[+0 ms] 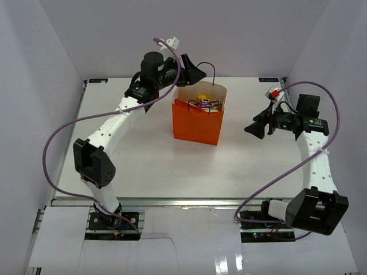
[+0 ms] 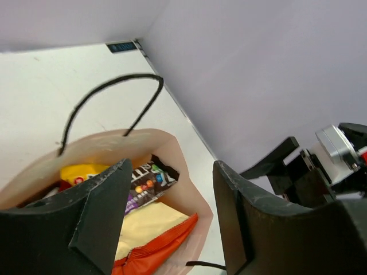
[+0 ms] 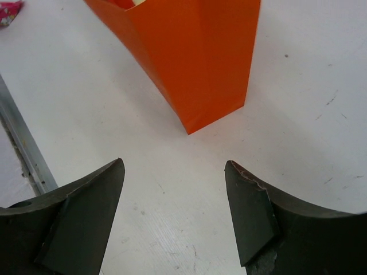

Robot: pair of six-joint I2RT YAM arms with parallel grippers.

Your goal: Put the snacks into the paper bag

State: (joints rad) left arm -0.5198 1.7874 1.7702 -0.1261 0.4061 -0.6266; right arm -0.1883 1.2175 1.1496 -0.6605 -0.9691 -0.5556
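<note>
The orange paper bag point(image 1: 196, 125) stands upright mid-table, with one black loop handle point(image 2: 109, 100) raised at its far rim. Inside it lie the red-orange crisp packet point(image 2: 152, 243), a dark brown sweets packet point(image 2: 148, 180) and a yellow packet point(image 2: 80, 172). My left gripper point(image 1: 194, 71) hovers open and empty just above the bag's back left rim; in the left wrist view, the left gripper point(image 2: 172, 175) frames the bag's mouth. My right gripper point(image 1: 256, 126) is open and empty, right of the bag and apart from it, above bare table point(image 3: 172, 189). The right wrist view shows the bag's orange wall point(image 3: 195, 57).
White walls close in the table at the back and on both sides. A metal rail point(image 3: 23, 149) runs along the table edge. A small pink-red thing point(image 3: 8, 11) lies near that rail, too cut off to identify.
</note>
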